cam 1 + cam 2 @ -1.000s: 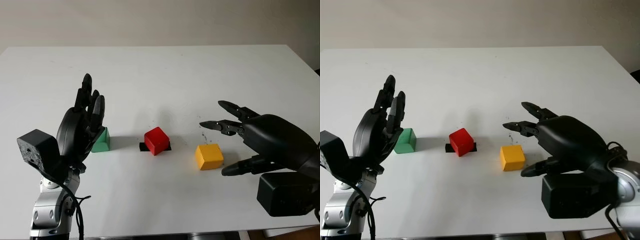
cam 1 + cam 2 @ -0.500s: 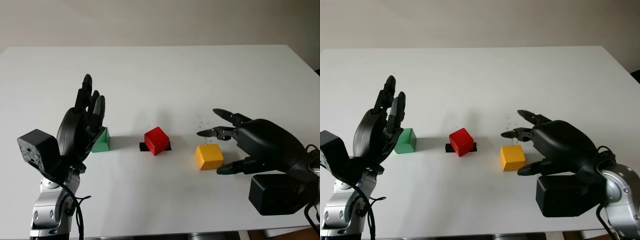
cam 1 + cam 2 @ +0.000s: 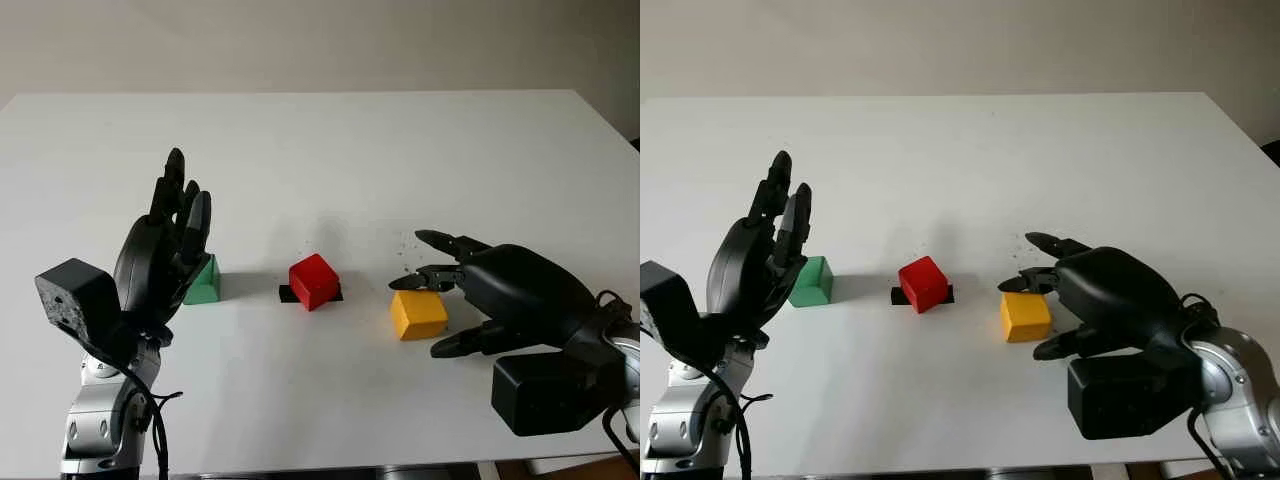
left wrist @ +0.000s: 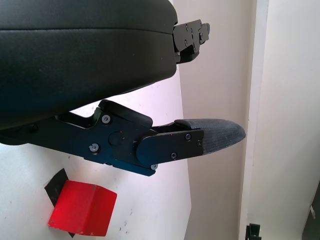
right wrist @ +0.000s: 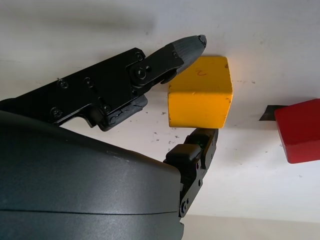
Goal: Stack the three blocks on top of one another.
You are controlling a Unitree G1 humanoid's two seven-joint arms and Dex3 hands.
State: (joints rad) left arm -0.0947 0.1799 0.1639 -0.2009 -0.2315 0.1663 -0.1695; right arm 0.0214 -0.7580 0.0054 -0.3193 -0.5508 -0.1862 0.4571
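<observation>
Both hands are black: the left hand [image 3: 165, 255] has a smooth domed shell and slim, jointed fingers, with a boxy black camera block at its wrist above a silver metal forearm trailing thin black cables. The right hand [image 3: 500, 290] has the same glossy rounded shell, a square black block beneath it, a silver wrist joint and a looped black cable. Up close, the finger links carry small round screws and end in grey, textured fingertips [image 4: 220, 134].

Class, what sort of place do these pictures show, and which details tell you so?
Probably a robotics lab bench: a plain white table against a bare wall, three coloured blocks, green, red and yellow, and two black robot hands.
</observation>
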